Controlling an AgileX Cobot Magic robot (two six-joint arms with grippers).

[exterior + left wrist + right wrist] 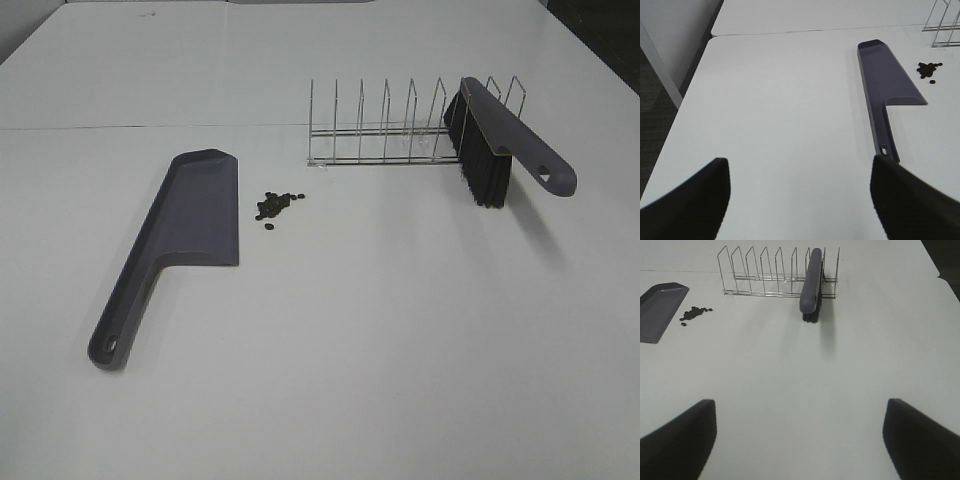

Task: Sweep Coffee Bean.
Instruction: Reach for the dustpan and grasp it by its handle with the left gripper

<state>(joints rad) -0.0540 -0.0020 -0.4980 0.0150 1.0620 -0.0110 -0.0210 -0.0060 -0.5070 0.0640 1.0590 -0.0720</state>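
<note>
- The left fingers (pixel 695 200) are spread wide with nothing between them; they hang above a bare stretch of the white bench (pixel 400 350), touching nothing.
- The right fingers (pixel 685 435) are likewise spread wide and empty, over open bench on the right side.
- Neither pair shows in the high view.
- Nearest the left fingers is the grey-purple dustpan (pixel 190 215), lying flat on the bench. Its slim handle, with a hanging hole at the end, points back toward the robot, and its wide blade lies farther out.
- The coffee bean (pixel 275 205) pile is a small, loose cluster of dark beans on the bare bench, just beside the long straight edge of the dustpan's blade and not touching it. One or two beans lie slightly apart on the near side of the cluster.
- Beyond the beans stands a wire rack (pixel 380 130) of upright dividers, its left end near the pile but clear of it.
- The brush (pixel 500 130) sits at the rack's right end, tilted between the wires. Its black bristles point down and its grey-purple handle juts out past the rack toward the robot's side. It is well apart from the beans and the dustpan.
</note>
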